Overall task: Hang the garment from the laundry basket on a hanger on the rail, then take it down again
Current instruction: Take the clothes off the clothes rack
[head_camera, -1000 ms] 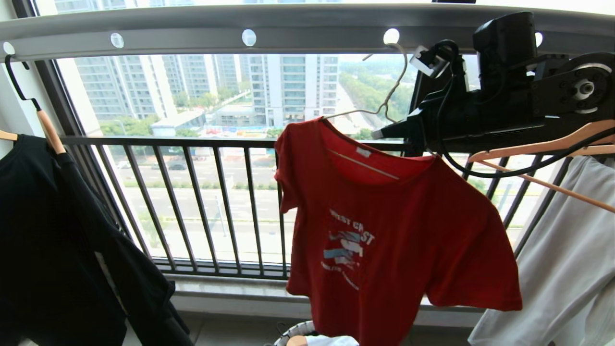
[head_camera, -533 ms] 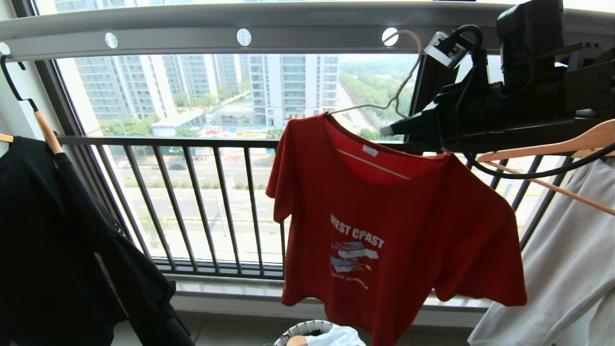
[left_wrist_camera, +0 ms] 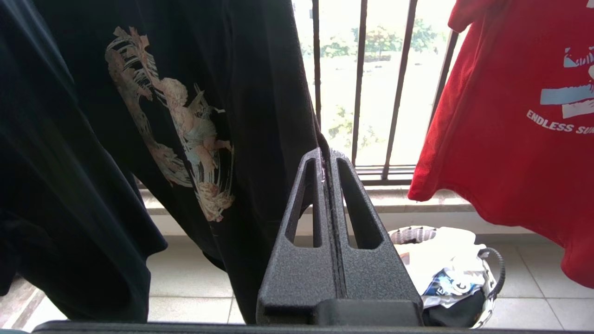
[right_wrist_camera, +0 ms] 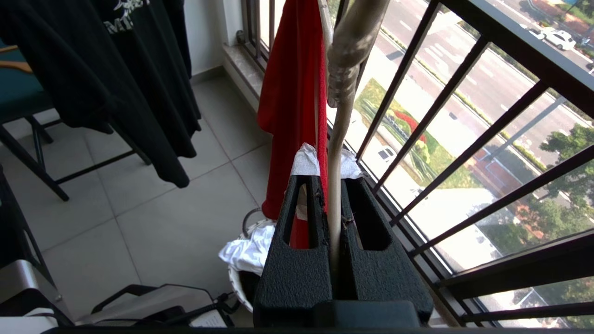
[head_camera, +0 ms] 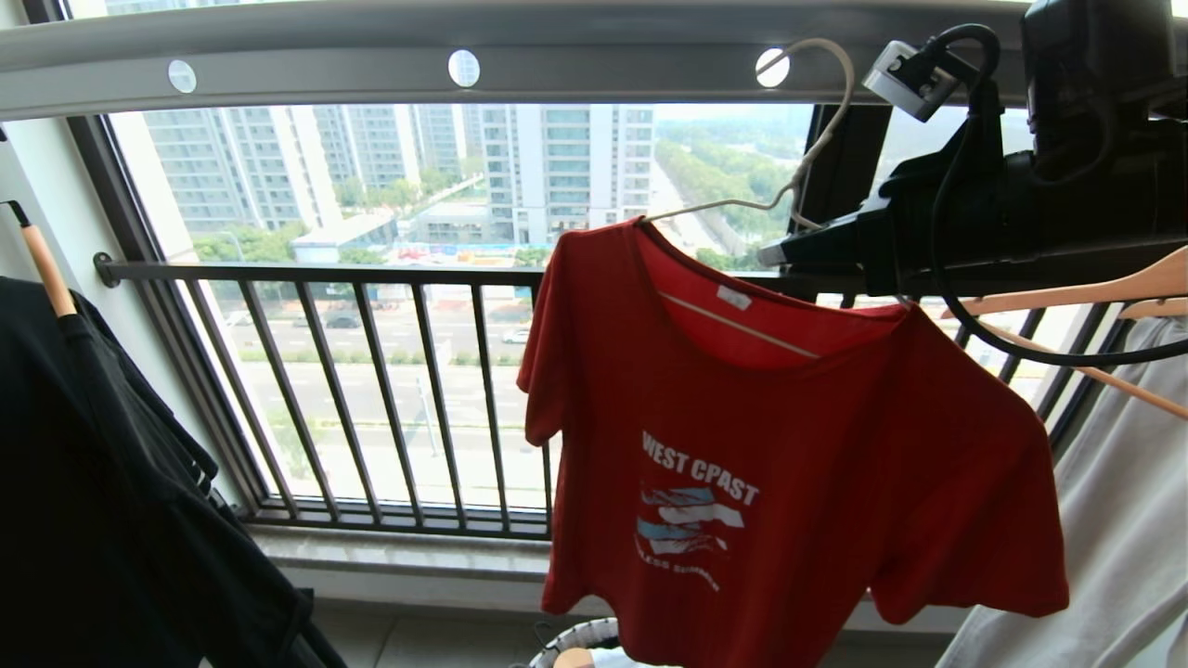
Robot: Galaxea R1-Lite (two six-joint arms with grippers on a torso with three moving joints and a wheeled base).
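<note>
Red garment: red short-sleeved T-shirt (head_camera: 789,445) with white lettering, draped on the thin cream-white wire hanger (head_camera: 798,176), carried higher than a second ago.
Hook: now raised level with a round hole of the long grey metal rail (head_camera: 371,60); not seen to be seated yet.
Right gripper (right_wrist_camera: 333,185): clamped on the hanger's wire below the twisted neck.
Meaning: hanging step judged nearly done; taking down is left.
Left gripper (left_wrist_camera: 326,157): fingers pressed together, empty, parked low.
Basket: small round woven laundry basket (left_wrist_camera: 487,260) on the tiled floor, white clothes inside.
Room: balcony, dark barred window railing (head_camera: 371,371), black shirt (head_camera: 93,482) at left, wooden hangers (head_camera: 1086,297) at right.
</note>
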